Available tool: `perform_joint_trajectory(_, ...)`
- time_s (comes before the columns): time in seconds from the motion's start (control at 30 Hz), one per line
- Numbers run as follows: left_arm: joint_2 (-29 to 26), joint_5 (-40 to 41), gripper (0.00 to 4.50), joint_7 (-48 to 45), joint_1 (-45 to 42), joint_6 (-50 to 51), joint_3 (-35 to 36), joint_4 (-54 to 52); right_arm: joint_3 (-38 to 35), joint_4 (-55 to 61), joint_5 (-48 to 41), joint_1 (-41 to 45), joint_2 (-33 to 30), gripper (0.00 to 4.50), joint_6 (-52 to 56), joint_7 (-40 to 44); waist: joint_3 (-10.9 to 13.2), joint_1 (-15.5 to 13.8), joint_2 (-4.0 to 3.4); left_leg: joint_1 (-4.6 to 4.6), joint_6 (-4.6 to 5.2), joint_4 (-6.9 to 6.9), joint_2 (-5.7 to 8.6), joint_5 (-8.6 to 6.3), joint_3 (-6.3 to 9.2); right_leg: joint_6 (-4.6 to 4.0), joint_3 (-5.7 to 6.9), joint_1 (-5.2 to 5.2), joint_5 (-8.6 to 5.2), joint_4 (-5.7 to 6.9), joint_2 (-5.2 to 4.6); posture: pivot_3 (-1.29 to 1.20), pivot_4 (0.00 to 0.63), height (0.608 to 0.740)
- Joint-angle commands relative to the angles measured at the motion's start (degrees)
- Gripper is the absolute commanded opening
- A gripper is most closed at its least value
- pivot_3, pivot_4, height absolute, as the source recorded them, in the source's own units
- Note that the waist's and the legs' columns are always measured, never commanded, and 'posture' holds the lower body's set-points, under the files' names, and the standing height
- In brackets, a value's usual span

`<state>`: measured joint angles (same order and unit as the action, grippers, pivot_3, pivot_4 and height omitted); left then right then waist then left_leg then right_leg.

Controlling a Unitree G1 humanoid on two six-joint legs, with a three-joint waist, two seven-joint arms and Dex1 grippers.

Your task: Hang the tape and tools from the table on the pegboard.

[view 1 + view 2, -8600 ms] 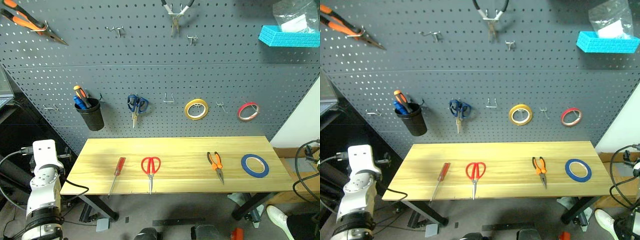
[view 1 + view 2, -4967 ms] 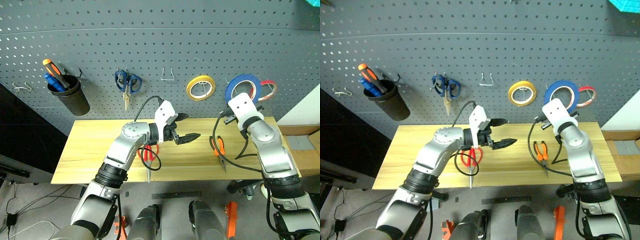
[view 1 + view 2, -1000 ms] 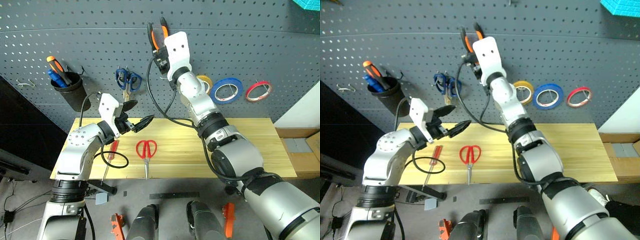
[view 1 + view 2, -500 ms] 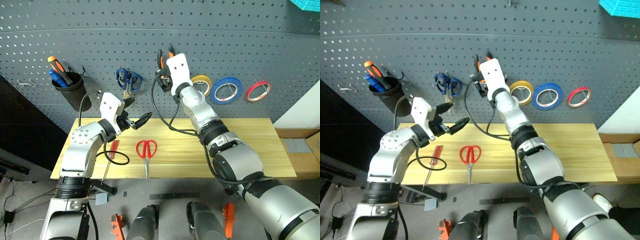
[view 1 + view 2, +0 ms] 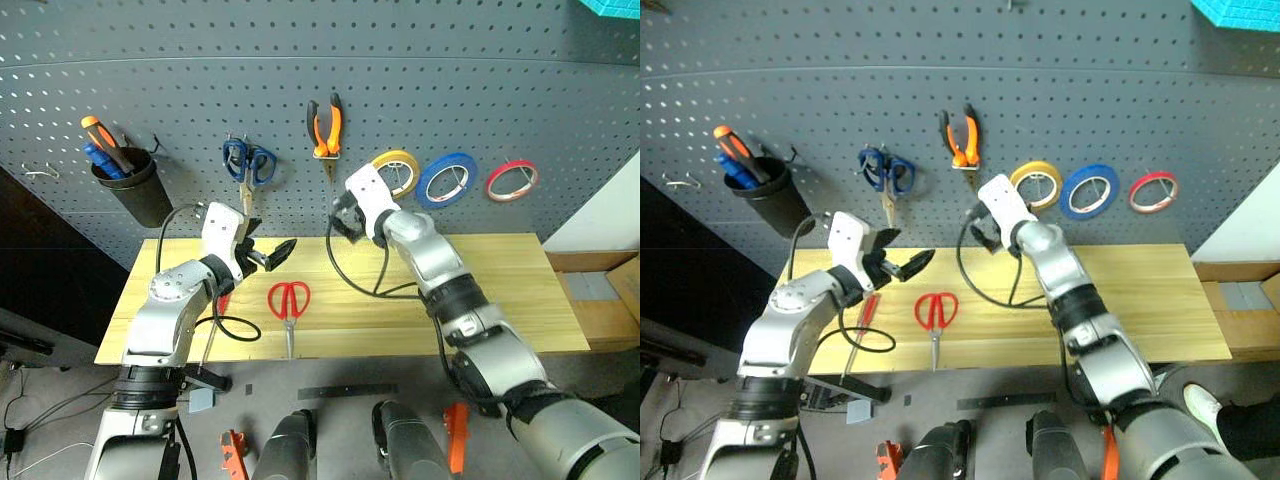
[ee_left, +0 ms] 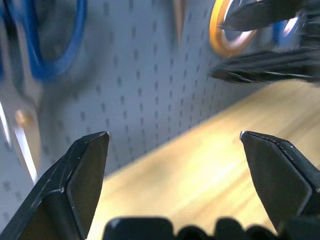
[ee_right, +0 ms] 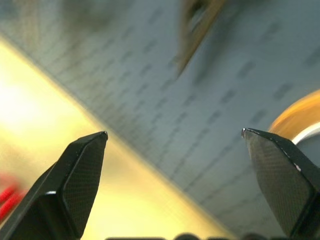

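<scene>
Orange-and-black-handled pliers [image 5: 325, 125] and thin blue tape ring [image 5: 447, 179] hang on dark grey pegboard [image 5: 500, 90].
Left gripper [image 6: 172, 150] and right gripper [image 7: 175, 150] both spread wide, empty; red-looped scissors [image 5: 288, 304] on light wood table [image 5: 520, 300].

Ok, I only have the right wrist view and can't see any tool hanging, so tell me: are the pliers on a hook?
Observer: Yes, the pliers hang handles-up on the pegboard, above the right tool, which is open and empty.
Operator: What's left on the table?
Observer: The red scissors and the screwdriver lie on the left half of the table.
Operator: And the blue tape?
Observer: The blue tape hangs on the board between the yellow ring and the red ring.
</scene>
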<state>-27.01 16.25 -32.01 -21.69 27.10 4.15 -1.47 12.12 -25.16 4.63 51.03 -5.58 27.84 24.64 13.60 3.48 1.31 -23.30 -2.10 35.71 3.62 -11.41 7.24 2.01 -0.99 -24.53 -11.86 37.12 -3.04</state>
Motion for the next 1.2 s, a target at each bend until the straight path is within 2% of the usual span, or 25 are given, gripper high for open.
perform_joint_trajectory(0.03,0.85,-0.48,4.50,6.00,1.72,11.16,-0.19,-5.17,1.32,21.89,-6.97,-4.85,-1.76,4.47,12.50,8.30,0.00,-0.02,0.00,-0.08,-0.01,0.00,-0.02,-0.01,0.00,0.00,0.00,-0.09,0.00,-0.01,0.00,-0.02,0.183,0.740)
perform_joint_trajectory(0.1,2.41,-0.87,4.50,9.60,3.05,17.49,-0.75,-5.90,2.52,31.35,-10.80,-8.62,-4.00,4.47,19.99,12.09,0.00,-0.18,0.00,-0.12,0.01,0.05,-0.03,-0.03,0.04,0.01,0.03,-0.11,0.00,0.00,0.01,-0.03,0.188,0.740)
perform_joint_trajectory(0.23,5.63,-4.01,4.50,16.43,5.49,27.29,-4.02,-6.38,6.56,43.12,-15.55,-13.98,-9.83,4.47,27.96,17.26,-0.01,-0.22,0.01,-0.10,0.03,0.15,-0.01,-0.05,0.11,0.26,0.12,0.04,-0.16,-0.07,0.05,-0.04,0.195,0.740)
perform_joint_trajectory(0.43,12.20,-6.22,4.50,23.15,6.16,34.67,-6.01,-4.76,8.99,47.25,-18.17,-15.72,-12.46,4.47,31.11,17.42,-0.01,-0.34,0.04,0.12,0.03,0.26,-0.04,-0.04,0.17,0.32,0.19,0.37,-0.20,-0.12,0.02,-0.06,0.201,0.740)
perform_joint_trajectory(0.6,15.50,-7.46,4.50,26.10,5.71,36.68,-5.92,-1.53,9.53,47.40,-18.91,-15.20,-12.27,4.47,31.85,16.19,-0.03,-0.25,0.06,0.25,0.02,0.23,-0.09,-0.05,0.11,0.33,0.15,0.46,-0.21,-0.12,0.00,-0.07,0.205,0.740)
perform_joint_trajectory(0.77,19.36,-7.78,4.50,30.25,2.83,35.61,-0.70,6.49,9.33,47.93,-19.53,-15.35,-13.07,4.47,32.37,15.23,-0.03,-0.32,0.07,0.23,0.02,0.23,-0.09,-0.05,0.08,0.33,0.15,0.45,-0.21,-0.16,-0.01,-0.09,0.207,0.740)
perform_joint_trajectory(1.07,22.02,-6.81,4.50,31.27,0.47,32.90,3.03,13.37,9.39,49.05,-20.51,-14.99,-15.00,4.47,33.23,14.33,-0.05,-0.20,0.07,0.27,0.01,0.22,-0.10,-0.06,-0.15,0.33,0.13,0.48,-0.21,-0.16,-0.02,-0.12,0.210,0.740)
perform_joint_trajectory(1.2,22.46,-6.85,3.26,31.10,0.33,31.66,3.78,14.42,9.33,49.42,-20.74,-14.80,-15.52,4.50,33.57,13.79,-0.07,-0.16,0.06,0.29,0.01,0.23,-0.09,-0.06,-0.20,0.34,0.12,0.50,-0.21,-0.16,-0.02,-0.12,0.208,0.740)
